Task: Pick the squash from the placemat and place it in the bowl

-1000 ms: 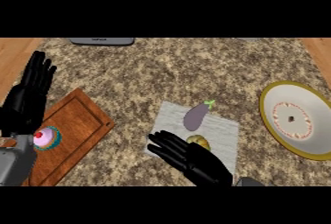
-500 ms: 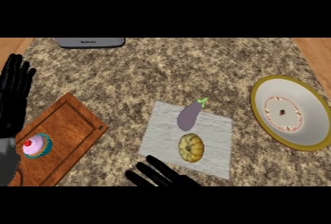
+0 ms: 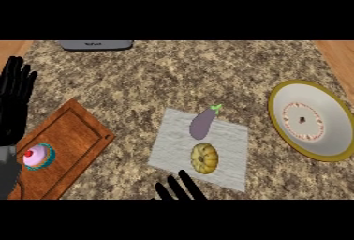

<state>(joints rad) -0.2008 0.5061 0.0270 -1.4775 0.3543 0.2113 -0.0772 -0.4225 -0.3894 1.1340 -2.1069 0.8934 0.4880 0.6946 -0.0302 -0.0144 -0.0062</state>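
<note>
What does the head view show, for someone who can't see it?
A yellow squash lies beside a purple eggplant on a grey placemat, the right hand open just below. A bowl sits at the right; the open left hand rests at the left edge.

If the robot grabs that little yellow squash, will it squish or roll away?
Probably no squishing: the squash looks hard and ribbed, like a tiny pumpkin. It is round, so a sideways nudge might roll it, though it seems to sit flat on the placemat. Its ridges may help the right hand catch hold.
</note>
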